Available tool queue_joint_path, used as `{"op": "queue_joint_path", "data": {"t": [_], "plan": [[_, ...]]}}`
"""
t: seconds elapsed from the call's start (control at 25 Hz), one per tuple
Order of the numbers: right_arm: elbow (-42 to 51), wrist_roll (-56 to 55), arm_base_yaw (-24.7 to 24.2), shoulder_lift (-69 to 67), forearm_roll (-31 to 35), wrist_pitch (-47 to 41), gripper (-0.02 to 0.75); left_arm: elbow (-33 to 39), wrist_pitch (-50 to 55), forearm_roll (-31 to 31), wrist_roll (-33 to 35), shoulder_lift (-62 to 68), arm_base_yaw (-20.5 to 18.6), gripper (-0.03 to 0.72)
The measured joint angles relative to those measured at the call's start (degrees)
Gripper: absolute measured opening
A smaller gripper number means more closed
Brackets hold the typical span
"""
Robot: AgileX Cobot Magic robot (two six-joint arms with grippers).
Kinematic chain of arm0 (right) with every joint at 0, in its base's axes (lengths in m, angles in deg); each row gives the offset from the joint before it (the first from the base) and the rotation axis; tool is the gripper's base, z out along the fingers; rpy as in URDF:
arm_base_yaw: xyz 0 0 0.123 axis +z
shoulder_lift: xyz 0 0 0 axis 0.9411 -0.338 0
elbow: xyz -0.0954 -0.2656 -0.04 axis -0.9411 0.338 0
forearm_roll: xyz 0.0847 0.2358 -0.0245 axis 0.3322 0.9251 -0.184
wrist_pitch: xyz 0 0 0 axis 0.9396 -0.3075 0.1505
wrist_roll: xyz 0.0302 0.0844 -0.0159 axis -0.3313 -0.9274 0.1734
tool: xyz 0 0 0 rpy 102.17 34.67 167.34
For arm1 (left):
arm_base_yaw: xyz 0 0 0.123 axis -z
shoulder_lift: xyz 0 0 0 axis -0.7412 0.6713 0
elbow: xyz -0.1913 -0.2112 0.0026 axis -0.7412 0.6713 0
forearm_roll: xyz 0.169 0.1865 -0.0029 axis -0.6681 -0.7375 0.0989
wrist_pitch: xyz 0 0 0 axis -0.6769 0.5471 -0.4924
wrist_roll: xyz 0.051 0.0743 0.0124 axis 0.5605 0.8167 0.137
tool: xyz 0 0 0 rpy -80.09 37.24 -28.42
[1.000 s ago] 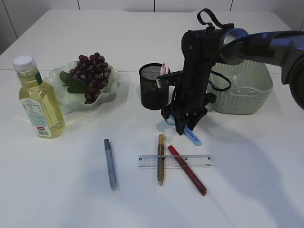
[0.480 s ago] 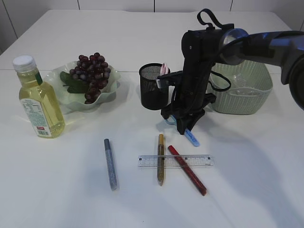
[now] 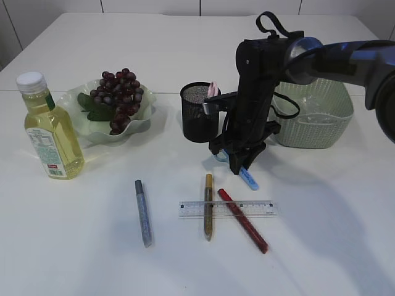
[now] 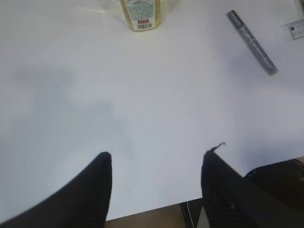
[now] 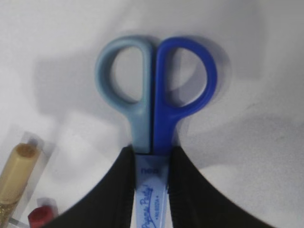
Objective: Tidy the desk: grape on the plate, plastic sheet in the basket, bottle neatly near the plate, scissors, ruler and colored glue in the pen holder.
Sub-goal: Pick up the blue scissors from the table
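My right gripper (image 3: 237, 163) (image 5: 151, 156) is shut on the blue scissors (image 3: 250, 180) (image 5: 164, 118), just below their two handle loops, over the table in front of the black mesh pen holder (image 3: 199, 114). A clear ruler (image 3: 259, 208) lies nearer the front, with a gold glue pen (image 3: 208, 206) and a red one (image 3: 244, 221) across it and a silver one (image 3: 143, 213) to the left. Grapes (image 3: 120, 95) rest on the green plate (image 3: 145, 122); the bottle (image 3: 52, 132) stands left of it. My left gripper (image 4: 156, 154) hangs open over bare table. I cannot make out the plastic sheet.
The green basket (image 3: 321, 117) stands behind the right arm. Something pink (image 3: 213, 89) sticks out of the pen holder. The left wrist view shows the table's near edge (image 4: 156, 206) under the left fingers, with the bottle's base (image 4: 141, 14) and the silver pen (image 4: 251, 42) far off.
The right gripper's jaws have closed in onto the scissors. The arm itself has hardly shifted, and the left gripper has stayed as it was.
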Motion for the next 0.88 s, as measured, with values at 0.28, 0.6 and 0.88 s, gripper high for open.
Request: {"op": "queue_joint_path", "data": {"t": [0.28, 0.6, 0.88], "plan": [[0.0, -0.3, 0.0, 0.1, 0.0, 0.0, 0.179, 0.0, 0.1, 0.0, 0.0, 0.0, 0.0, 0.434], [2.6, -0.4, 0.0, 3.4, 0.0, 0.0, 0.179, 0.0, 0.2, 0.0, 0.0, 0.0, 0.0, 0.434], [2.6, -1.7, 0.1, 6.5, 0.0, 0.0, 0.179, 0.0, 0.2, 0.0, 0.0, 0.0, 0.0, 0.434]]}}
